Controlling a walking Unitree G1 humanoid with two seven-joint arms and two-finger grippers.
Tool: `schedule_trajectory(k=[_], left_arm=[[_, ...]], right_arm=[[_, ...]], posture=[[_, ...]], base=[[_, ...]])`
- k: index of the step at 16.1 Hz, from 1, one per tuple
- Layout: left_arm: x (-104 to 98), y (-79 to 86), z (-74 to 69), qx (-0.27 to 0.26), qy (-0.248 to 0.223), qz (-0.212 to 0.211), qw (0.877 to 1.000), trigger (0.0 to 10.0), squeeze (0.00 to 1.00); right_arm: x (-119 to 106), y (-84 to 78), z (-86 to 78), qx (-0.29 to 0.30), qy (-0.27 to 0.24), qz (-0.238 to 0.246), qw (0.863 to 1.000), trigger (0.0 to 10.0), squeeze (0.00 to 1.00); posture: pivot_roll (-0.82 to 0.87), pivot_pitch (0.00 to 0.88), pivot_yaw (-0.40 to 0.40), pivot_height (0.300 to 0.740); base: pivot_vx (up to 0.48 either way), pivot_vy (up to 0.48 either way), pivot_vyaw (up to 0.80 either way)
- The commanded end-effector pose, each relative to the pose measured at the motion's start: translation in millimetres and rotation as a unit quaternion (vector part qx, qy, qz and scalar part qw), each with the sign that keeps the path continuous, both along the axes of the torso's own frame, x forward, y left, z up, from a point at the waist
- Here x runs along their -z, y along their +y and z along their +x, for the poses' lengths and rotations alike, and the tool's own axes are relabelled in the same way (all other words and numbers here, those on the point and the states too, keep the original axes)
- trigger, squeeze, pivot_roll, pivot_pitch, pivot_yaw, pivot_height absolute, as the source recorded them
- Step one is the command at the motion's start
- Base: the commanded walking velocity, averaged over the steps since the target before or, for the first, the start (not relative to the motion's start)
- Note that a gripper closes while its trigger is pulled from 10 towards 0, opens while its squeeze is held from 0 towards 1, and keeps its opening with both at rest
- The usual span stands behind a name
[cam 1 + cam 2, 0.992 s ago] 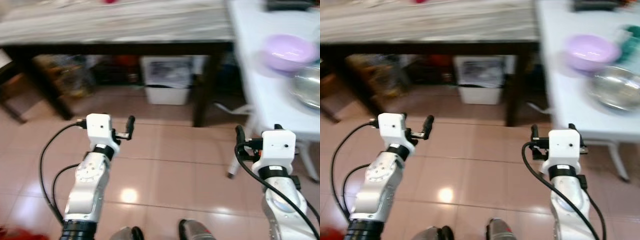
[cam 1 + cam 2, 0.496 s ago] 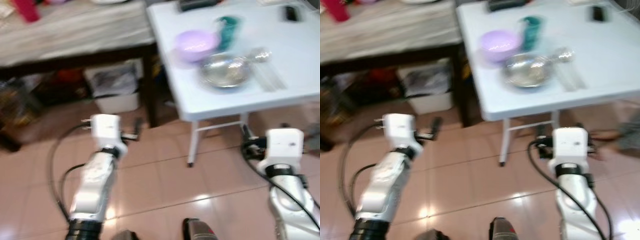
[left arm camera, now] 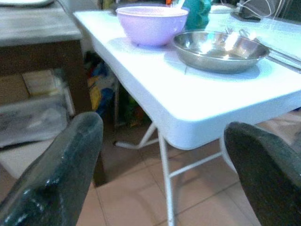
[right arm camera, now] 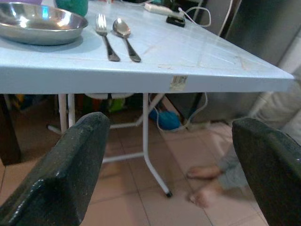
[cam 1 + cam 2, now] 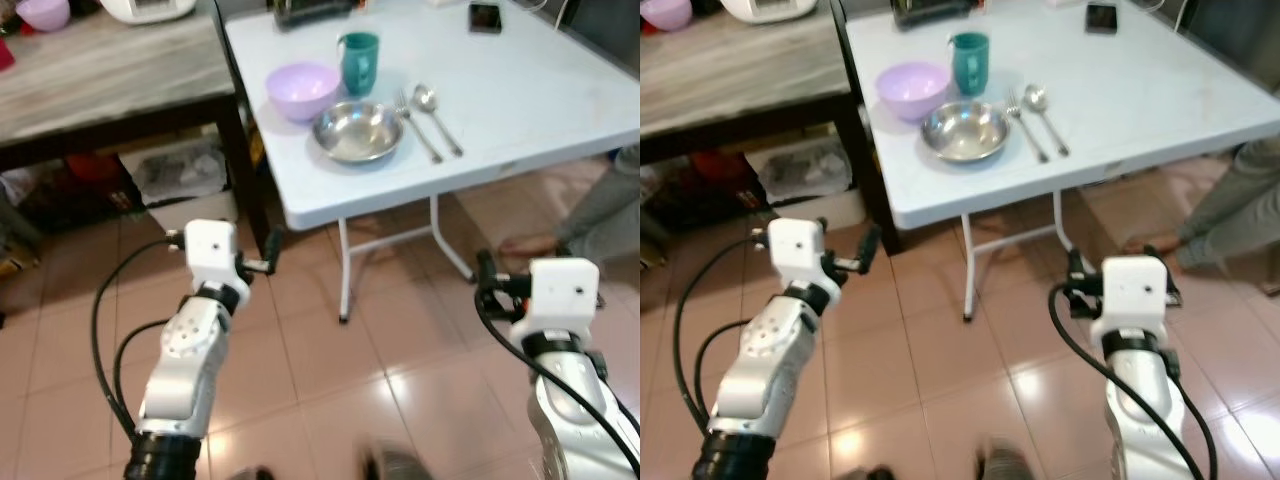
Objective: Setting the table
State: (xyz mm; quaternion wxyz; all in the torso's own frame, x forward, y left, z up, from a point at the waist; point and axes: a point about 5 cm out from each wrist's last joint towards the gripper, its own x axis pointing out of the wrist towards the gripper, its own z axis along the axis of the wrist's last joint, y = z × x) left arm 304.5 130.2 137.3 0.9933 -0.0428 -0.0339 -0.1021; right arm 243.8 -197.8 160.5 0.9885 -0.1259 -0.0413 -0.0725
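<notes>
While the robot stood on the tiled floor short of it, the white folding table (image 5: 520, 110) carried a small place setting near its front left corner. A round, shallow steel bowl (image 5: 358, 131), shiny and bare inside, sat closest to the edge. Just behind it to the left was a lilac plastic bowl (image 5: 303, 90), smooth and deeper, and just behind it to the right a teal mug (image 5: 360, 62) with its handle turned toward the front. A metal fork (image 5: 418, 123) and spoon (image 5: 437, 115) lay side by side just right of the steel bowl, handles toward the front edge, the fork nearer the bowl. A dark phone (image 5: 486, 16) lay flat far back on the tabletop.

The table's top was smooth with rounded edges, on thin white tube legs (image 5: 344, 270). Left of it stood a dark-legged table (image 5: 110, 75) with a pale streaked top, and beneath that a white plastic bin (image 5: 182, 178). The floor (image 5: 330, 370) was glossy pinkish tile.

The left gripper (image 3: 160, 174) hung in the air in front of the corner of the white table, its black fingers (image 3: 61, 174) spread wide and holding nothing. The right gripper (image 4: 171, 174) hovered short of the tabletop's front edge, fingers likewise apart and empty. A person's grey-clad leg and bare foot (image 5: 530, 243) showed at the right.
</notes>
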Motion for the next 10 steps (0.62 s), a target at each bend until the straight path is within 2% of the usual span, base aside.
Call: schedule_trajectory(k=[1, 3, 5, 10], left_arm=[[2.3, 6.3, -1.0, -0.010, 0.006, 0.003, 1.000, 10.0, 0.00], [0.2, 5.3, -0.2, -0.002, 0.001, 0.005, 1.000, 10.0, 0.00], [-0.6, 4.6, 0.5, -0.004, 0.001, 0.004, 1.000, 10.0, 0.00], [-2.5, 2.7, 1.0, 0.010, -0.003, 0.014, 1.000, 10.0, 0.00]], right_arm=[[0.5, 4.1, -1.9, -0.008, 0.001, 0.003, 1.000, 10.0, 0.00], [-0.7, 5.4, -1.5, -0.013, -0.004, 0.001, 1.000, 10.0, 0.00], [-0.8, 6.0, -1.5, -0.013, -0.006, 0.004, 1.000, 10.0, 0.00], [-0.3, 8.8, -1.2, -0.019, -0.007, 0.008, 1.000, 10.0, 0.00]], posture=[[-0.32, 0.205, 0.087, 0.740], [-0.32, 0.205, 0.090, 0.740], [-0.32, 0.205, 0.093, 0.740], [-0.31, 0.205, 0.099, 0.740]], base=[[0.000, 0.000, 0.00], [0.000, 0.000, 0.00], [0.000, 0.000, 0.42], [0.000, 0.000, 0.00]])
